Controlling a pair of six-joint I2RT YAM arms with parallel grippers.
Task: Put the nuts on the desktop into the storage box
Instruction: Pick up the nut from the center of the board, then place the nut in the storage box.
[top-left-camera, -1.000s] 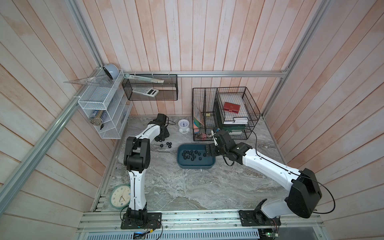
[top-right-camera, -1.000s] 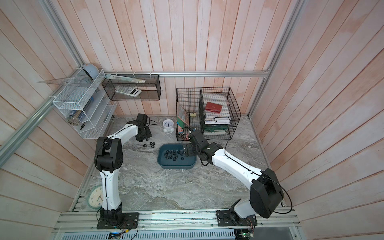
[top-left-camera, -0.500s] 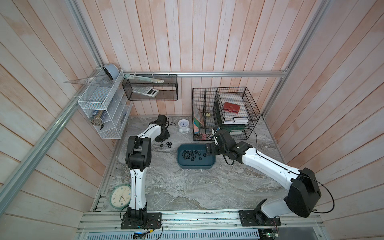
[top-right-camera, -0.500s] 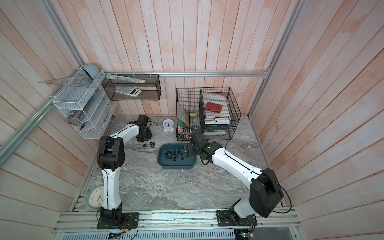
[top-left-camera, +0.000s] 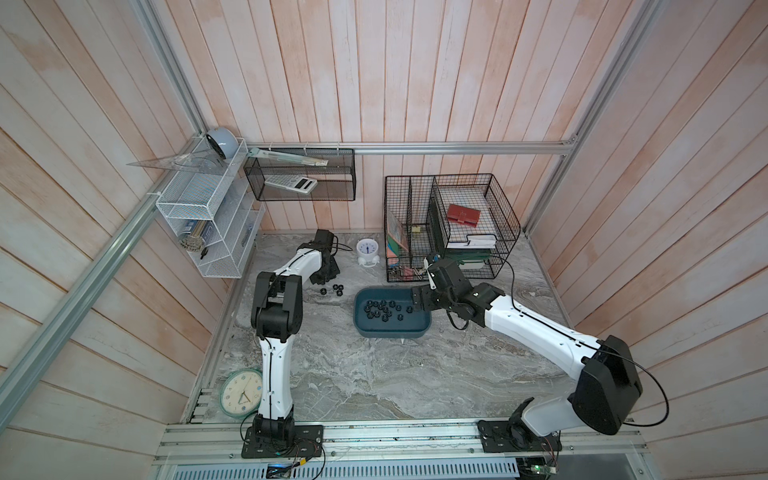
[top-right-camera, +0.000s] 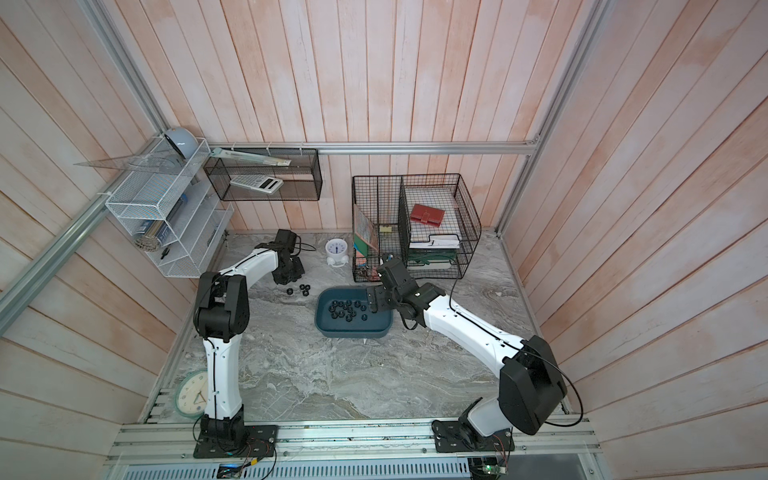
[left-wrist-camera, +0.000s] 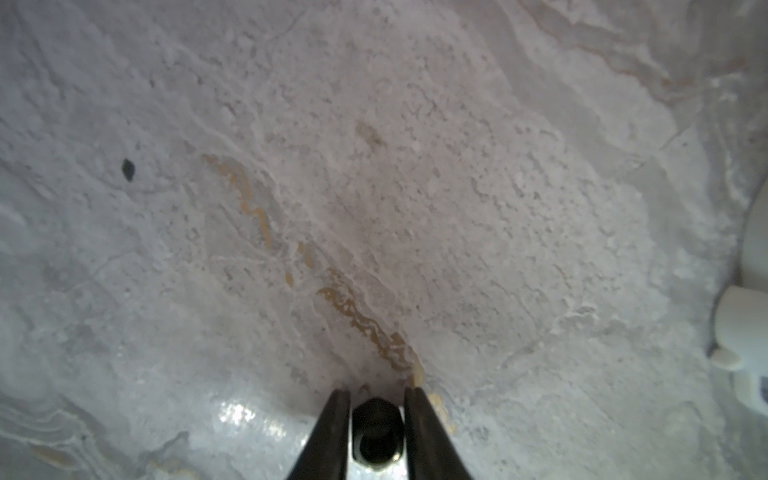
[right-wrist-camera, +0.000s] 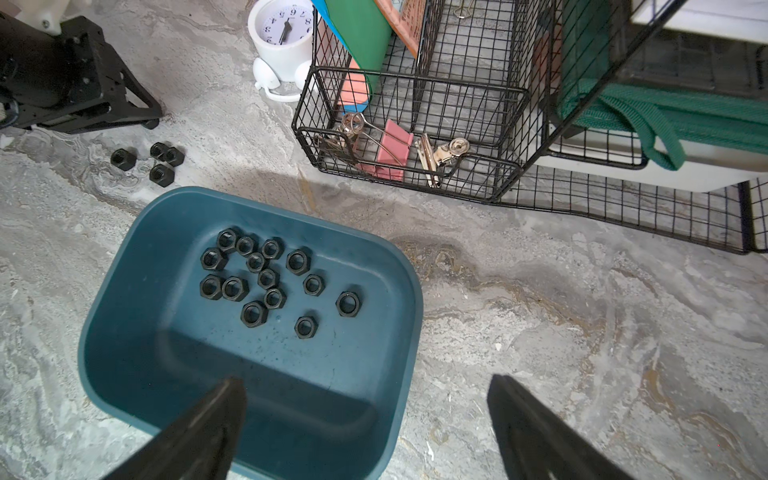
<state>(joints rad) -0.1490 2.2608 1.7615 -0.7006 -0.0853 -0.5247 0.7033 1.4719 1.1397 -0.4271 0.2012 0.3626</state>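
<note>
A: So, what do my left fingers (left-wrist-camera: 332, 436) have?

B: They are clenched on one black nut (left-wrist-camera: 377, 430). You can see it pinched between the two tips, close above the marble surface (left-wrist-camera: 415, 187). I cannot tell whether it is lifted clear. In both top views that arm reaches toward the back wall, with the white alarm clock (top-left-camera: 368, 250) near it.

A: And the right?

B: Your right fingers (right-wrist-camera: 199, 432) are spread wide and grasp nothing. One hangs over an end of the storage box (right-wrist-camera: 124, 332), the other over the surface just outside its rim.

A: Where are the others?

B: You have fourteen nuts in the box (right-wrist-camera: 268, 278), lying flat and bunched toward the end nearer your left arm. Four loose nuts (right-wrist-camera: 161, 174) sit on the surface outside it, between the box and your left wrist, three close together and one a little off. The black wire basket (right-wrist-camera: 415, 124) stands near the box, not touching it.
</note>
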